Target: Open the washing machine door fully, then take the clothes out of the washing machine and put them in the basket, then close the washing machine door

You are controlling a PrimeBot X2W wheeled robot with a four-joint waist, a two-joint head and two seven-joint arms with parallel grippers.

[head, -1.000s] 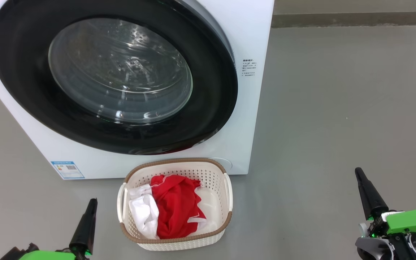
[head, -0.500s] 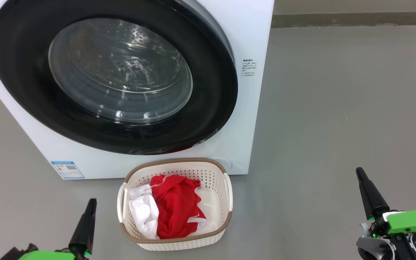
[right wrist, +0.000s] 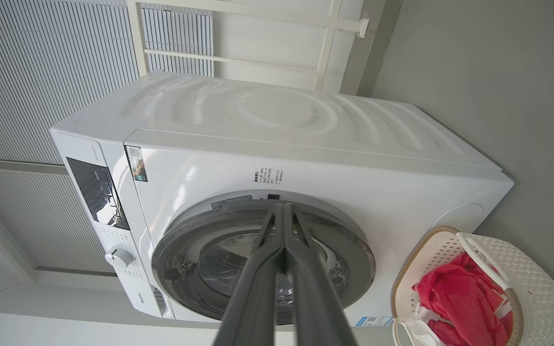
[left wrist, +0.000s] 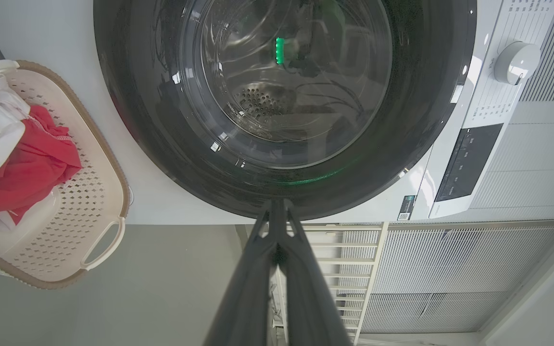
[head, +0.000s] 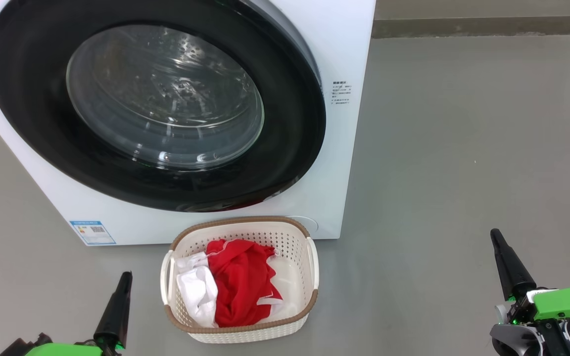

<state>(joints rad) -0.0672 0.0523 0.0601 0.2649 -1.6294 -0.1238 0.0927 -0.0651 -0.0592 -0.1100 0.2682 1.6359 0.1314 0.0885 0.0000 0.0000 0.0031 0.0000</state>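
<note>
— Only the right gripper (head: 494, 232) slid a bit to the right. It's pinched shut, empty.
— And the left gripper (head: 126, 274)?
— Pinched shut too, beside the cream holey plastic basket (head: 238, 221) holding the bright red jersey (head: 240, 282) and white garment (head: 196, 289). Behind it, the round black-rimmed glass door (head: 292, 148) is closed on the white washing machine (head: 344, 44).

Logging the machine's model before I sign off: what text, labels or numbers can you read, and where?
Nothing is legible.
Blue sticker on the washing machine front: too small.
Black print block beside the washing machine door: too small.
Control panel and dial markings: blurred.
</note>
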